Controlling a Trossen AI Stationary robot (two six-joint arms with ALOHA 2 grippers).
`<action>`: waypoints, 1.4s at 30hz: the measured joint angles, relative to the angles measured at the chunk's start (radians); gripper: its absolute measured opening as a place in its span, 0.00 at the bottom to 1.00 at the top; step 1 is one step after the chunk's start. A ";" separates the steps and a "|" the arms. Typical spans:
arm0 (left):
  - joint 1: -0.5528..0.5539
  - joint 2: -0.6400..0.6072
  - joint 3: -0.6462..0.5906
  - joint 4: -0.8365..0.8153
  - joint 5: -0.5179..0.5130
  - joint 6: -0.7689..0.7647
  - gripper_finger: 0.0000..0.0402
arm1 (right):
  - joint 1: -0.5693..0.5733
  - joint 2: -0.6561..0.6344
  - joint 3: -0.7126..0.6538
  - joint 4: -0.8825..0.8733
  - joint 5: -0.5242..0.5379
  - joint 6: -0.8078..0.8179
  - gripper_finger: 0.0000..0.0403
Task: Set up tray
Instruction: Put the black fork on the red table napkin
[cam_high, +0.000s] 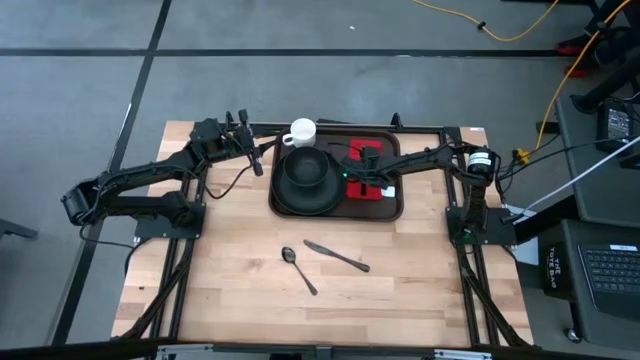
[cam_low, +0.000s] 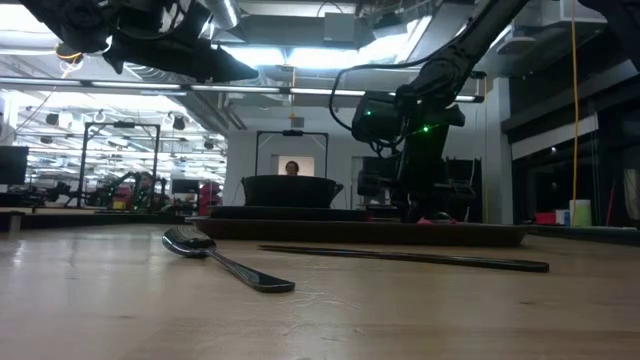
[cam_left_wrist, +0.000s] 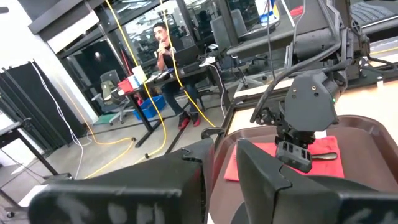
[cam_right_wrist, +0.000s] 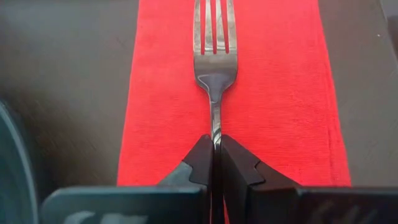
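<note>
Where the desk (cam_high: 250, 300) runs nearest the low camera, a spoon (cam_high: 298, 269) and a knife (cam_high: 337, 257) lie on bare wood, well apart from the tray (cam_high: 393, 208) and with open room all round them. Beyond them the tray sits at the desk's far middle, its long axis running from arm to arm. On it a black plate (cam_high: 285, 200) carries a bowl (cam_high: 307, 169), and a red napkin (cam_right_wrist: 273, 93) lies beside the plate on the right arm's side. The right claw (cam_right_wrist: 216, 149) hangs low over that napkin, clamped on the handle of a fork (cam_right_wrist: 213, 59) whose tines point straight away from it along the cloth. Setting the fork down looks like the step in hand. Farther off, the left claw (cam_high: 254, 152) hovers at the tray's far left corner near a white cup (cam_high: 300, 132); its fingers are nearly shut.
</note>
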 joint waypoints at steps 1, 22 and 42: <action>0.000 0.000 0.000 0.000 0.000 0.000 0.15 | 0.000 0.000 0.000 0.000 -0.002 0.000 0.05; 0.000 0.000 0.000 0.000 0.000 0.000 0.16 | 0.000 0.000 0.001 -0.011 -0.014 0.018 0.09; 0.000 0.000 0.000 -0.001 0.000 0.000 0.15 | 0.000 0.000 0.001 -0.021 -0.014 0.014 0.10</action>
